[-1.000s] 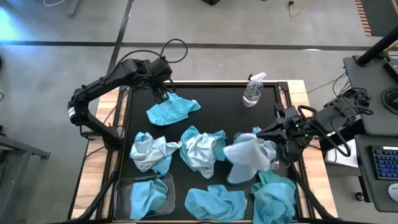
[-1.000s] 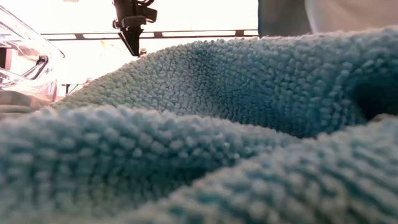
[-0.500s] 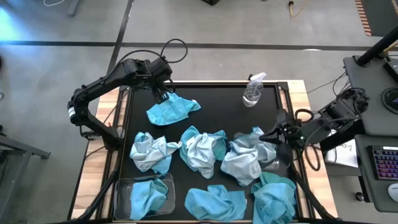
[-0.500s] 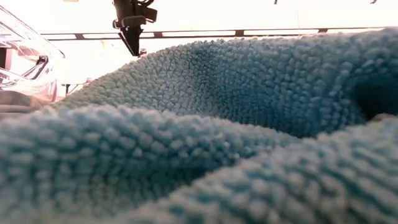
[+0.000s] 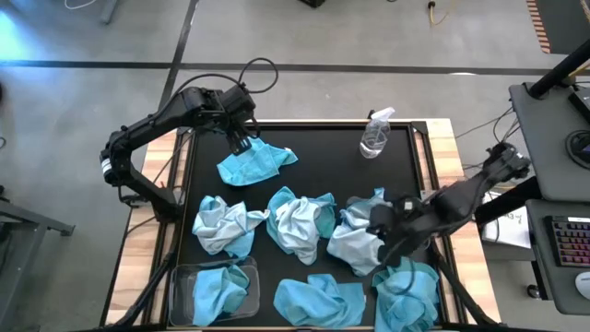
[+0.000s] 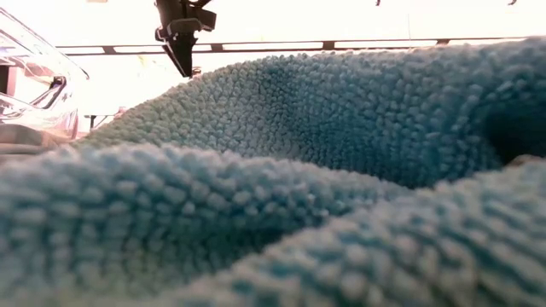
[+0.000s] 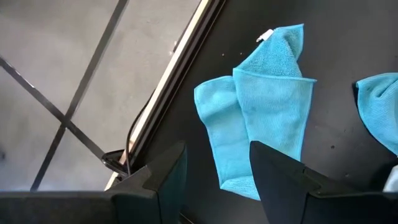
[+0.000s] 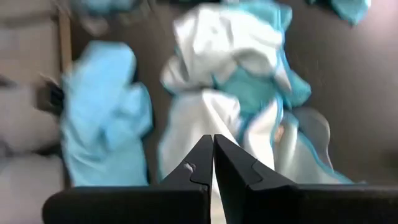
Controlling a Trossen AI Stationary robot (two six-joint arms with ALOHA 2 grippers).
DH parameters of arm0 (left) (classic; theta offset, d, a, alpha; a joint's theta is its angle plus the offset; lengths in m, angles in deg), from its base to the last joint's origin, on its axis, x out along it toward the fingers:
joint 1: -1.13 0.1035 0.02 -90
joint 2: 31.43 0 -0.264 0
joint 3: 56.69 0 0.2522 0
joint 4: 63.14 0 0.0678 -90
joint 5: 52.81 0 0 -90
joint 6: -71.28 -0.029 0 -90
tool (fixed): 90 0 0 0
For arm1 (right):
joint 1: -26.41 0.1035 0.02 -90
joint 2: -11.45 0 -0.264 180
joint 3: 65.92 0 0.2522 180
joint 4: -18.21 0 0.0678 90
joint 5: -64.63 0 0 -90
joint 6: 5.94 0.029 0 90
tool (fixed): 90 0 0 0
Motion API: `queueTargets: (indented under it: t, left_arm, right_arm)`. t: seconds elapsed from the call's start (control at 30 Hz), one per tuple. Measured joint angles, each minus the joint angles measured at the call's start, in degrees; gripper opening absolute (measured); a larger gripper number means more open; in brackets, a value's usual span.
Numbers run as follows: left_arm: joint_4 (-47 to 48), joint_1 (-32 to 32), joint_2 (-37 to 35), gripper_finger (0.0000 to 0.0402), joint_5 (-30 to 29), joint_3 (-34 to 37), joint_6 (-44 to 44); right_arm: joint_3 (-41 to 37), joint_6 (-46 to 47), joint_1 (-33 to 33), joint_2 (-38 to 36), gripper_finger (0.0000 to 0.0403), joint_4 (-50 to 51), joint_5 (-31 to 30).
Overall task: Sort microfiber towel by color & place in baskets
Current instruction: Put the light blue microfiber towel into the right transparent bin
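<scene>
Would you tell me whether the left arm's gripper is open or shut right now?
Open. In the left wrist view the left gripper shows a clear gap between its fingers, with the flat turquoise towel lying on the mat beyond them, ungrasped.

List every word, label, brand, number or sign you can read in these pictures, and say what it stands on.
None can be read.
The spray bottle shows no legible label.
A small white tag on the turquoise towel near the left gripper looks blank.
The keyboard beside the table has keys too small to read.
The other towels, the basket and the right gripper carry no visible writing.
</scene>
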Motion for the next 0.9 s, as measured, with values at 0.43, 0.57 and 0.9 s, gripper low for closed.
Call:
queueTargets:
  t: [0.43, 0.57, 0.9]
  left_arm:
    - [-0.15, 0.00, 0.00, 0.0160, 0.03, 0.00, -0.44]
    - [-0.33, 0.00, 0.00, 0.0160, 0.02, 0.00, -0.46]
    - [-0.40, 0.00, 0.02, 0.0160, 0.04, 0.00, -0.46]
  right_arm:
    - [-0.14, 5.17, -1.95, 10.25, 0.0061, 8.00, 7.53]
    - [-0.25, 5.01, -2.07, 11.73, 0.0104, 8.04, 8.44]
    - [-1.75, 1.97, -3.88, 16.25, 0.0156, 10.04, 8.26]
